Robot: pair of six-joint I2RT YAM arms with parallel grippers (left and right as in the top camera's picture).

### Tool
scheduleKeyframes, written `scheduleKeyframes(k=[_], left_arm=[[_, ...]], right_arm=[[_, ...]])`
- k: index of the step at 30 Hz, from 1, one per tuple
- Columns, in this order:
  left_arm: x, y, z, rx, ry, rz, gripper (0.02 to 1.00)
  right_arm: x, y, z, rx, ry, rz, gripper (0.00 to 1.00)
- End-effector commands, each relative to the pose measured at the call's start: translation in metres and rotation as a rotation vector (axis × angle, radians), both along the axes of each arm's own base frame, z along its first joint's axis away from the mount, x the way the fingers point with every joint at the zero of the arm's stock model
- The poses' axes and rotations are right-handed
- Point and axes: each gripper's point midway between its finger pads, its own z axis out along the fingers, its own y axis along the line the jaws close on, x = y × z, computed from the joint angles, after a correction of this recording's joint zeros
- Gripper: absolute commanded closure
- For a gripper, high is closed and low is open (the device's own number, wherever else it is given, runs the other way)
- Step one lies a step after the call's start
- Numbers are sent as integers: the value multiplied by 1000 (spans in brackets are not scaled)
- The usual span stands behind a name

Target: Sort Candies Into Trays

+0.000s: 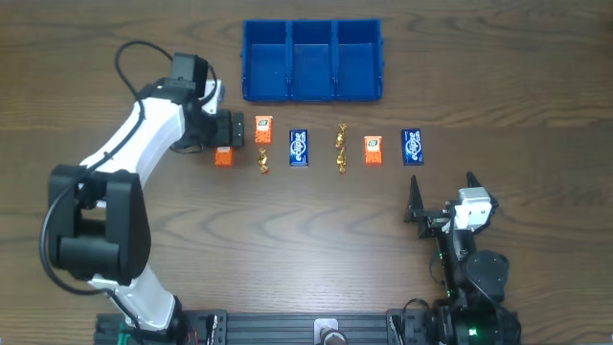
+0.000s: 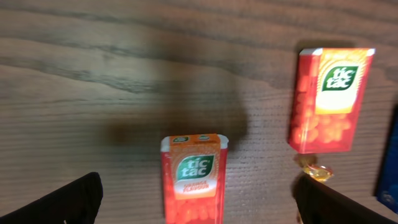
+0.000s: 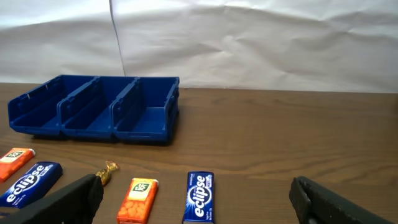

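Observation:
A blue three-compartment tray [image 1: 311,59] [image 3: 93,109] stands at the back. Candies lie in a row before it: orange boxes [image 1: 263,128] [image 1: 373,149], blue boxes [image 1: 299,148] [image 1: 413,146] and gold wrapped candies [image 1: 341,137] [image 1: 264,163]. My left gripper [image 1: 230,134] [image 2: 196,208] hovers open over the leftmost orange box [image 1: 225,157] [image 2: 194,177], which lies between its fingers untouched. A second orange box [image 2: 329,99] and a gold candy [image 2: 317,169] lie beside it. My right gripper [image 1: 442,192] [image 3: 194,193] stands open near its base, holding nothing, facing a blue box [image 3: 199,196] and an orange box [image 3: 138,200].
All three tray compartments hold nothing. Bare wooden table [image 1: 287,249] stretches between the candy row and the arm bases. A white wall [image 3: 249,43] rises behind the table's far edge.

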Motion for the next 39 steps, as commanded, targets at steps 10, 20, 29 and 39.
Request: scheduleKeyframes(k=[10,20,29,39], left_arm=[[-16,5,-28,117,102,-17,20],[-13,9,-29,140,91,-9,18],[-9,7,-34,133,90,8,23],[-9,0,-34,156,78,-2,229]], right_arm=[[0,0,-2,-15,5,2,3],[0,0,-2,-15,5,2,3],[0,0,-2,-15,5,2,3],[0,0,-2,-15,5,2,3]])
